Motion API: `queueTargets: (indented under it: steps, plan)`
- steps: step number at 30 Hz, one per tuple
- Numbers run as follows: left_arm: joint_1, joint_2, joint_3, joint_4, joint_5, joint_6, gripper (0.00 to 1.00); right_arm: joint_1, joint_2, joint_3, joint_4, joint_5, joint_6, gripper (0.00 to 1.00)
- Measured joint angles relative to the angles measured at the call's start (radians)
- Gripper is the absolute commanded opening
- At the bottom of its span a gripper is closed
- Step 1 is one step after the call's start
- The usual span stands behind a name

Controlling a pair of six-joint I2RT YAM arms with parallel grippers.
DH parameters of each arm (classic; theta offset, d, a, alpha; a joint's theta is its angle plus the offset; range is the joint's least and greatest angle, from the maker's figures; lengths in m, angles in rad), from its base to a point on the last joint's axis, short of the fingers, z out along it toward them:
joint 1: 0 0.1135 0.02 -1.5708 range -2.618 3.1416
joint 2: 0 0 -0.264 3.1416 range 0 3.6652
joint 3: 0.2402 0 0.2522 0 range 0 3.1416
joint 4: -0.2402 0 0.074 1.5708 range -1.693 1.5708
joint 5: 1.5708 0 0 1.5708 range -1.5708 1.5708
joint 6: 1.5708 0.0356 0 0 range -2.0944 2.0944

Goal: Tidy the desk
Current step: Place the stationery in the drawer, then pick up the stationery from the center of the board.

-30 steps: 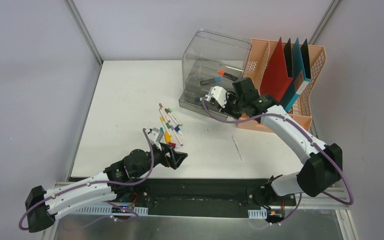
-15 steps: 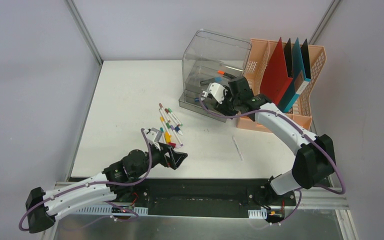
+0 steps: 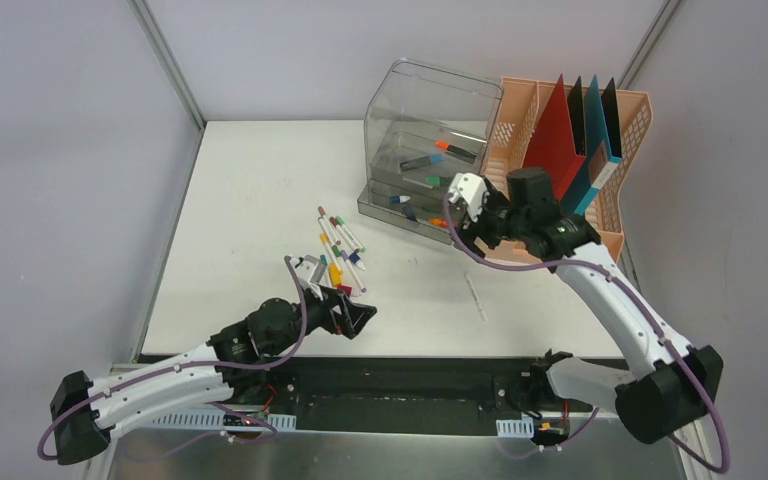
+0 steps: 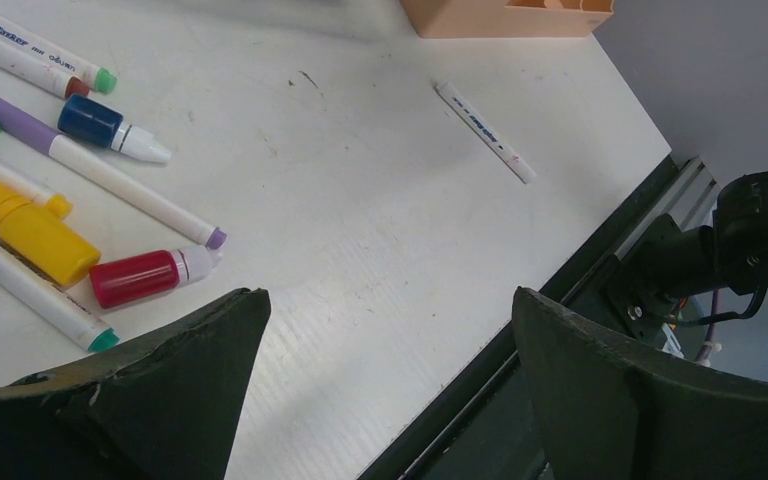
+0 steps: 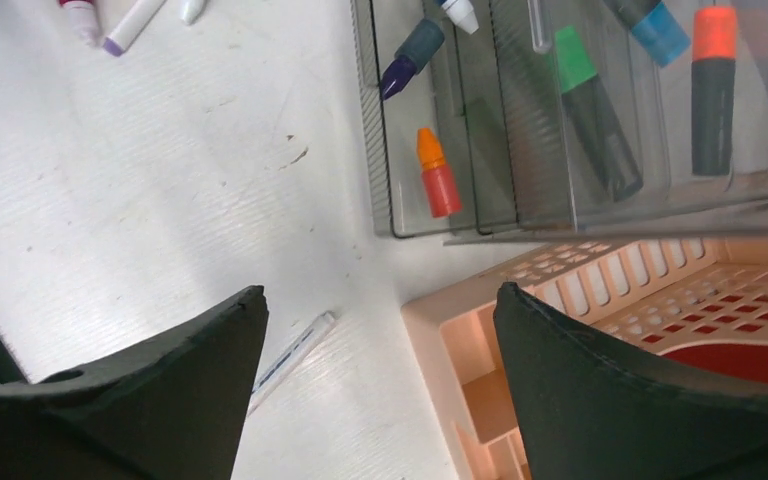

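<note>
My left tool [image 4: 385, 310] is released, its fingers wide apart and nothing between them. It hangs low over the front part of the worktop [image 3: 250, 190], near the rail. Close to one finger lie a red bottle [image 4: 145, 277] and a yellow bottle [image 4: 30, 232]. Beyond them is a purple marker [image 4: 100, 172] with more markers in a loose group. A white pen [image 4: 485, 131] lies alone, well apart from this group.

My right tool [image 5: 378, 300] is released too, with only empty space between the fingers. It hovers above the worktop at the place where the clear tiered box [image 3: 425, 110] meets the peach basket [image 5: 580, 290]. In the lowest tray of the box lies a small orange bottle [image 5: 437, 177]. In the higher trays I see a green marker [image 5: 590, 120] and an orange marker [image 5: 712, 85]. The basket holds upright folders [image 3: 550, 150], red, black and teal.
</note>
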Motion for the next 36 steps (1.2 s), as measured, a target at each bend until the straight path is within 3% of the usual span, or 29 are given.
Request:
queueTargets:
  steps: [11,23,28,36]
  plan:
    - [0.007,0.156,0.035,0.087,0.023,0.041,0.95,-0.169,-0.264,-0.151,-0.013,-0.230,-0.003,0.96]
    - [0.157,0.331,0.169,0.131,0.165,0.076,0.88,-0.254,-0.240,-0.166,-0.070,-0.323,-0.045,0.97]
    - [0.204,0.350,0.216,0.056,0.208,0.072,0.84,-0.261,-0.230,-0.166,-0.087,-0.330,-0.059,0.98]
    - [0.230,0.475,0.393,-0.252,0.250,0.189,0.84,-0.267,-0.230,-0.167,-0.093,-0.338,-0.083,0.99]
